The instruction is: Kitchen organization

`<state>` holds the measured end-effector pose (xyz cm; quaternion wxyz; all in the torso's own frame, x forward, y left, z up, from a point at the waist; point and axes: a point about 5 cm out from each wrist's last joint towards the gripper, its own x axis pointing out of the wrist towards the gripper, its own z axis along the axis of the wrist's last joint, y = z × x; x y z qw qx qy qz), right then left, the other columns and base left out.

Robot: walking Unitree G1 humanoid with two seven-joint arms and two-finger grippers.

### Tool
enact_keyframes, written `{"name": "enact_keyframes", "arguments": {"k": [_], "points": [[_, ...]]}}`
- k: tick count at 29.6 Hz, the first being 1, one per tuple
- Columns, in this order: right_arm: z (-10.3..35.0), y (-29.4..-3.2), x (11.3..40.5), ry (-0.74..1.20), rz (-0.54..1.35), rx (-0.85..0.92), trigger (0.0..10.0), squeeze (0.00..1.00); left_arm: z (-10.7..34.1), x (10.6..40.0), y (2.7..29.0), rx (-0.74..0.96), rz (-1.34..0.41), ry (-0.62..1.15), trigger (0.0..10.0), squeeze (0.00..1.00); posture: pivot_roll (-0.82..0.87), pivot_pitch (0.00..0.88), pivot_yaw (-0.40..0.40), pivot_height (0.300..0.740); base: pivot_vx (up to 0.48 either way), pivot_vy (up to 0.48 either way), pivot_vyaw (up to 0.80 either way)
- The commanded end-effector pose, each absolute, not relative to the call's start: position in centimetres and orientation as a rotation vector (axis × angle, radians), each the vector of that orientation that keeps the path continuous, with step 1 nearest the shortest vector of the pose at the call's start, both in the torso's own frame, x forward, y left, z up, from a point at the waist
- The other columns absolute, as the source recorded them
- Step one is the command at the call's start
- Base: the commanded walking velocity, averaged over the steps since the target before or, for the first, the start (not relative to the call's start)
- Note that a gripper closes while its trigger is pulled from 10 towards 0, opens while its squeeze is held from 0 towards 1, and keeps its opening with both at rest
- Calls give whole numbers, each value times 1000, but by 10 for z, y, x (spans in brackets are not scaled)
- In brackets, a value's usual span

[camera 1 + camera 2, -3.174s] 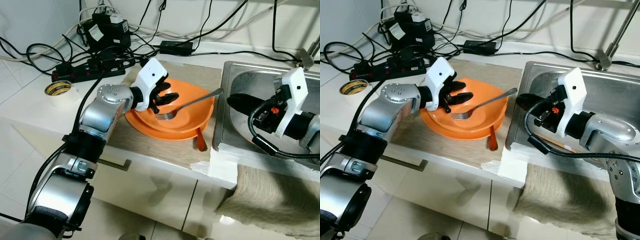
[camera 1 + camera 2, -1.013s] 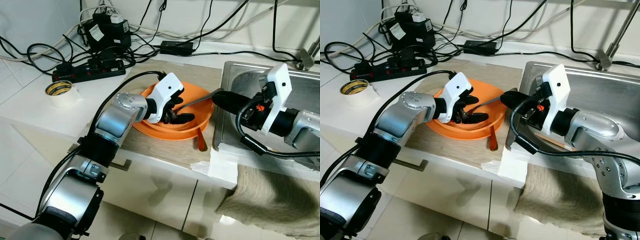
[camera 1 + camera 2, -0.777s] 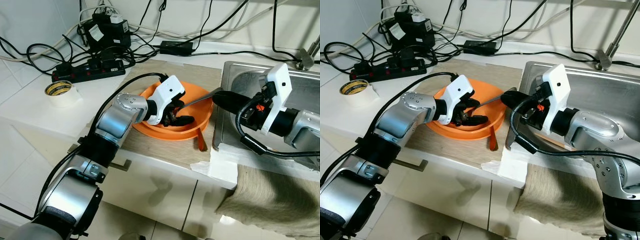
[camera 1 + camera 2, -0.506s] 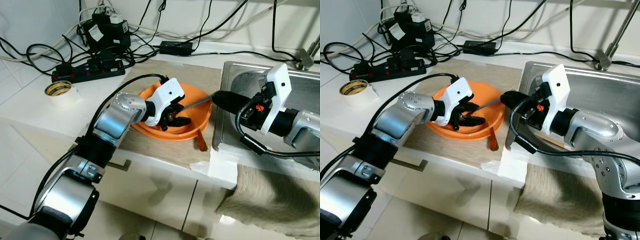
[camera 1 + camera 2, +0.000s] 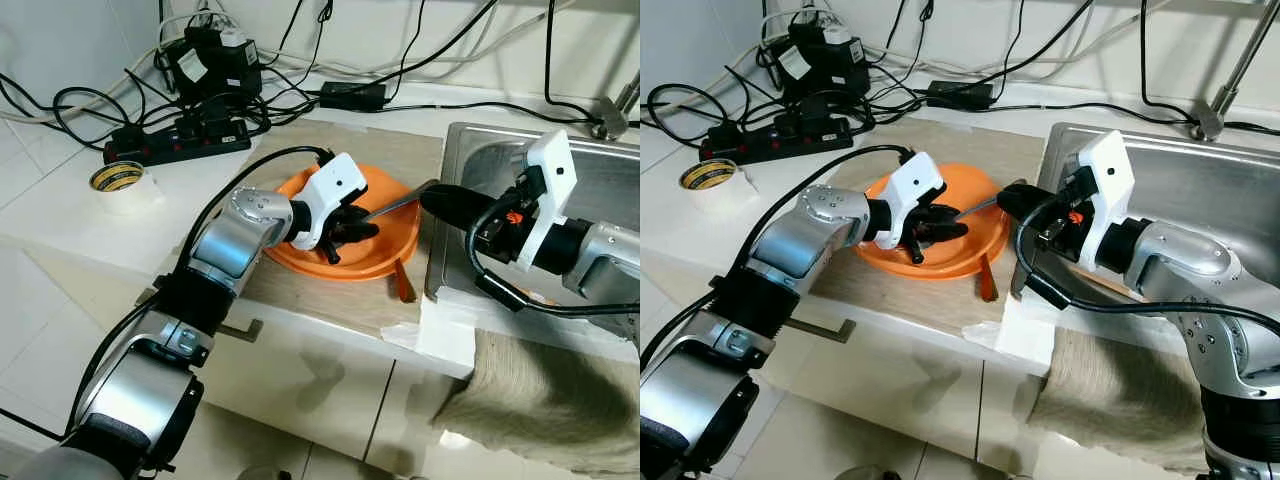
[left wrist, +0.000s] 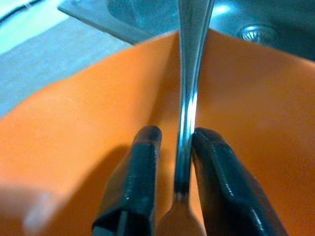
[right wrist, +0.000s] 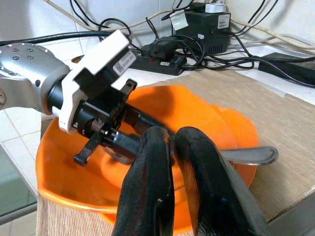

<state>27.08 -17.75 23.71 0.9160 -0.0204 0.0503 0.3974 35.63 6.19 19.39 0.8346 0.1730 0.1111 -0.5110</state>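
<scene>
Right now your left gripper (image 5: 352,228) sits low over the orange plate (image 5: 392,240), its two black fingers (image 6: 141,177) drawn narrow around the fork (image 6: 188,105). The wrist view shows the metal shaft running straight through the gap between them, a finger close on either side, with the handle running out ahead of the jaws toward the sink (image 5: 600,185). The tined end lies back toward the wrist and you cannot make it out clearly. In the head views the fork's handle (image 5: 988,203) rises at a slant out of the jaws, its far end reaching the plate's rim on the sink side.

Your right gripper (image 5: 1012,200) points across the sink's edge at that handle end, its fingertips just beside it. From its wrist camera the two fingers (image 7: 150,189) look pressed nearly together with nothing between them, the handle's rounded end lying past them to one side.

Under the plate's near rim a second orange utensil (image 5: 402,282) lies on the beige mat (image 5: 300,285). Well behind your left jaws sit a tape roll (image 5: 116,177) and a power strip (image 5: 175,138) with tangled cables.
</scene>
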Motion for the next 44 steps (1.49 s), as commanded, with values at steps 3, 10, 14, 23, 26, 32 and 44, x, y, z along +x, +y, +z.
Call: {"name": "enact_keyframes", "arguments": {"k": [3,10,14,23,26,32,44], "points": [[240,-175,270,87,818,-53,10000,0,203,361,63,366,-1061,198,0,0,-75,0,71,740,0,0,0],[240,-176,270,88,815,-52,10000,0,202,361,63,367,-1060,192,0,0,-74,0,70,740,0,0,0],[240,-176,271,89,813,-51,10000,0,201,361,63,368,-1070,196,0,0,-74,0,70,740,0,0,0],[240,-176,272,88,808,-46,10000,0,213,362,65,339,-1063,162,0,0,-68,0,70,740,0,0,0],[240,-175,272,87,807,-44,10000,0,219,364,66,329,-1049,144,0,0,-68,0,70,740,0,0,0],[239,-176,274,84,798,-39,10000,0,238,367,69,314,-1025,87,0,0,-64,0,73,740,0,0,0],[243,-176,279,58,763,-20,10000,0,257,370,78,345,-998,39,0,0,-59,0,75,740,0,0,0]]}}
